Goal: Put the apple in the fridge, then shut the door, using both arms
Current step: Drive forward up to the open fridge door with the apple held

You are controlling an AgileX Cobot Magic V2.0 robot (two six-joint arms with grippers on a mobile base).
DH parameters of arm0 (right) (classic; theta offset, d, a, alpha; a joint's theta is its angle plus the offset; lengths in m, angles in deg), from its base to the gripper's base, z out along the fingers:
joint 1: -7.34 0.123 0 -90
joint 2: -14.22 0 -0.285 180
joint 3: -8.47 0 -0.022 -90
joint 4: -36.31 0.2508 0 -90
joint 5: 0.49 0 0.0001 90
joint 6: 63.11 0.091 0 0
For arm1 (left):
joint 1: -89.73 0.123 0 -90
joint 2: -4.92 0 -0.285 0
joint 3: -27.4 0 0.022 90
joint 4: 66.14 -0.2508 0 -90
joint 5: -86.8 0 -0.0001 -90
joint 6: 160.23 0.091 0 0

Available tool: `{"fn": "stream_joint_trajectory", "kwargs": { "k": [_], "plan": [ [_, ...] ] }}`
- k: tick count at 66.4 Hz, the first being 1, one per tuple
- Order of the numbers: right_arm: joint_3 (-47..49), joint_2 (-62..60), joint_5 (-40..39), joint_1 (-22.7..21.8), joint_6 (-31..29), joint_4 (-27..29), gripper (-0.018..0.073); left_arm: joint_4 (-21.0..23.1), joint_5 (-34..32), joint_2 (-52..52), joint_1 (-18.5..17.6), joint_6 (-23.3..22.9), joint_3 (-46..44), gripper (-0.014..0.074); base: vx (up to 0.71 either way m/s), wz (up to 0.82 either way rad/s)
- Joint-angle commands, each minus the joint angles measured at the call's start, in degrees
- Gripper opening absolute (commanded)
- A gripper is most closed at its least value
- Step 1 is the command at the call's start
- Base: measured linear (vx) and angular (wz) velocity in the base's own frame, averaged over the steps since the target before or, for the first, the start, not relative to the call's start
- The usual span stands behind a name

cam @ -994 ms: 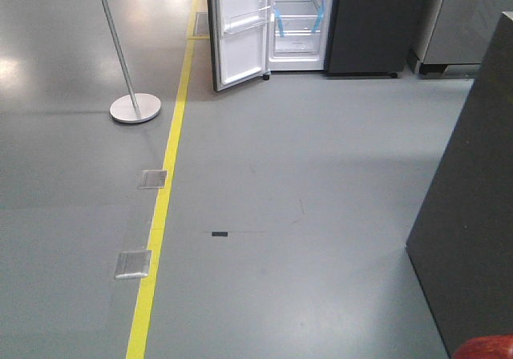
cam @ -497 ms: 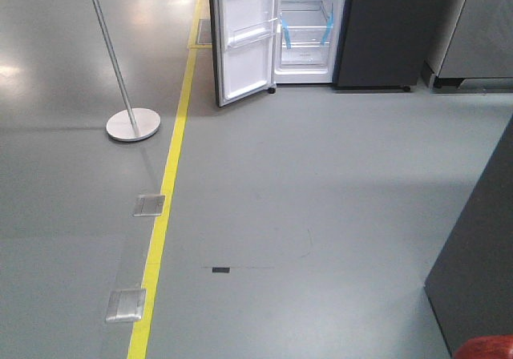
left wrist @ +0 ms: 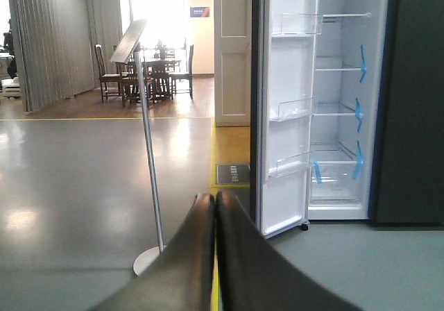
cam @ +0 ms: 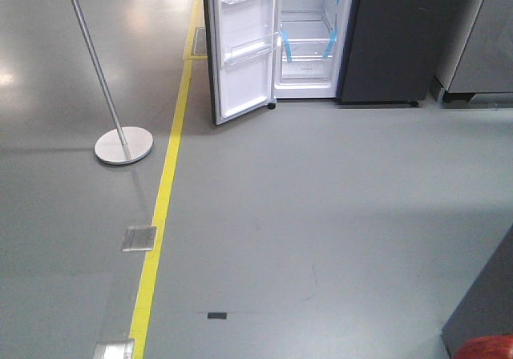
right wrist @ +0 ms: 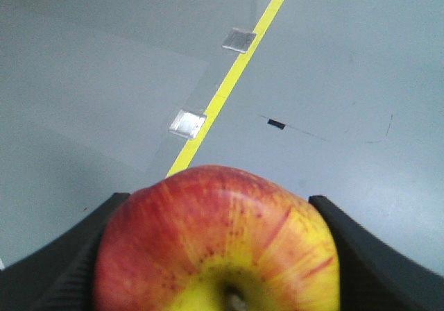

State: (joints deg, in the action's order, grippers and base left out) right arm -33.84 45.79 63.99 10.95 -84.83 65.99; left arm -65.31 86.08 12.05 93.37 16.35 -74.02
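The fridge [cam: 393,38] stands at the far end of the floor, dark grey outside, with its white inside [cam: 309,54] showing blue tape strips on the shelves. Its door [cam: 240,54] hangs open to the left, with clear bins on its white inner face. The left wrist view shows the same fridge [left wrist: 340,116] and door [left wrist: 288,116] ahead and to the right of my left gripper [left wrist: 214,198], which is shut and empty. My right gripper [right wrist: 218,200] is shut on the apple [right wrist: 215,245], red with a yellow stem patch, above bare floor. The apple [cam: 485,347] peeks in at the front view's bottom right.
A metal stand with a round base [cam: 124,145] is left of a yellow floor line [cam: 164,191]. Metal floor plates [cam: 139,238] lie beside the line. A dark cabinet corner [cam: 489,303] is close on the right. A grey appliance [cam: 481,38] stands right of the fridge.
The front view has closed in on the fridge, which now looks larger and lower in frame. The dark cabinet on the right has slid mostly out of view. The apple stays gripped.
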Motion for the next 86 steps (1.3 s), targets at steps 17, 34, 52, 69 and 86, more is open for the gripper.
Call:
{"fn": "stream_joint_trajectory", "kwargs": {
  "k": [17, 34, 52, 69, 86],
  "plan": [
    [1.5, 0.5, -3.2, -0.2, -0.4, 2.1, 0.0097, 0.1, -4.4, -0.8, -0.2, -0.5, -0.9, -0.0006, 0.35, 0.00],
    [1.5, 0.5, -3.2, -0.2, -0.4, 2.1, 0.0097, 0.1, -4.4, -0.8, -0.2, -0.5, -0.9, -0.0006, 0.34, 0.02],
    [1.5, 0.5, -3.2, -0.2, -0.4, 2.1, 0.0097, 0.1, -4.4, -0.8, -0.2, -0.5, -0.9, -0.0006, 0.33, 0.01],
    [1.5, 0.5, -3.2, -0.2, -0.4, 2.1, 0.0097, 0.1, -4.4, -0.8, -0.2, -0.5, -0.9, -0.0006, 0.32, 0.00],
    [1.5, 0.5, -3.2, -0.2, -0.4, 2.1, 0.0097, 0.1, -4.4, -0.8, -0.2, -0.5, -0.9, -0.0006, 0.30, -0.02]
  ]
}}
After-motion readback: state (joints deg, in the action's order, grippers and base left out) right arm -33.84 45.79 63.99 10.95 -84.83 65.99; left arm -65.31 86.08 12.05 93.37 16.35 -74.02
